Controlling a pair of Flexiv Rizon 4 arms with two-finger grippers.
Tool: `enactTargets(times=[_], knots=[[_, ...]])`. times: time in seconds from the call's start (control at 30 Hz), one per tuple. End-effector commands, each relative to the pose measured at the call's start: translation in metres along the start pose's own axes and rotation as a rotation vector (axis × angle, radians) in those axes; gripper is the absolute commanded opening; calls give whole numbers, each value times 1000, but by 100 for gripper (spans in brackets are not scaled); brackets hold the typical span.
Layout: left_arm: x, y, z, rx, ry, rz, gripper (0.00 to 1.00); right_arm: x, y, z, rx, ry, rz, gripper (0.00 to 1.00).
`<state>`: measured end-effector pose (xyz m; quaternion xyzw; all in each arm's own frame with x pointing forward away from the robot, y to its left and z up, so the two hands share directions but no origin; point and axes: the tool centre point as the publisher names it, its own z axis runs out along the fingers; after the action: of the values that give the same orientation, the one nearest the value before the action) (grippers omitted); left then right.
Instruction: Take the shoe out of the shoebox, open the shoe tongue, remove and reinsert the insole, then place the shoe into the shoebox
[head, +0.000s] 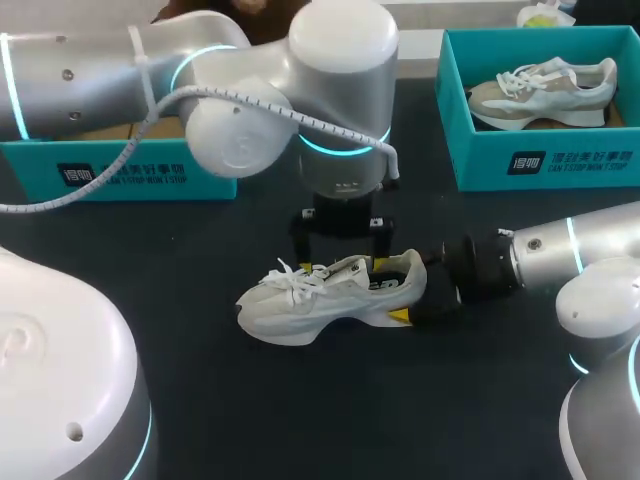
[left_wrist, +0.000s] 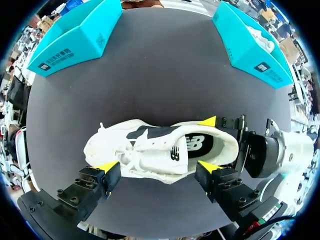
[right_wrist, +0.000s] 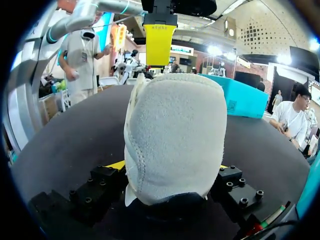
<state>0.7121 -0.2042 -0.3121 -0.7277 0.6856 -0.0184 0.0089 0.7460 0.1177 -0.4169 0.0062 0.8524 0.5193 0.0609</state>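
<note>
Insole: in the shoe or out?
In. The left wrist view shows the dark insole lying inside the shoe.

A dark, matte surface (head: 300, 400) runs under everything. At its far right corner stands an open teal box (head: 540, 165) with dark print on its front wall. In it lies a grey and white sneaker (head: 545, 90), sole down, with white laces and its toe towards the box's left wall.

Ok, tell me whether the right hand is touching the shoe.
Touching. In the right wrist view the right hand has the shoe by the heel, a finger pressed against each side.
</note>
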Motion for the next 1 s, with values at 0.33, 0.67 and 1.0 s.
enactTargets(times=[0.33, 0.67, 1.0], knots=[[17, -3, 37, -39, -105, -13, 100, -3, -3, 3, 4, -2, 0, 0], [0, 1, 41, -45, -215, -25, 100, -3, -3, 3, 4, -2, 0, 0], [-30, 8, 30, -64, -247, -73, 100, -3, -3, 3, 4, -2, 0, 0]])
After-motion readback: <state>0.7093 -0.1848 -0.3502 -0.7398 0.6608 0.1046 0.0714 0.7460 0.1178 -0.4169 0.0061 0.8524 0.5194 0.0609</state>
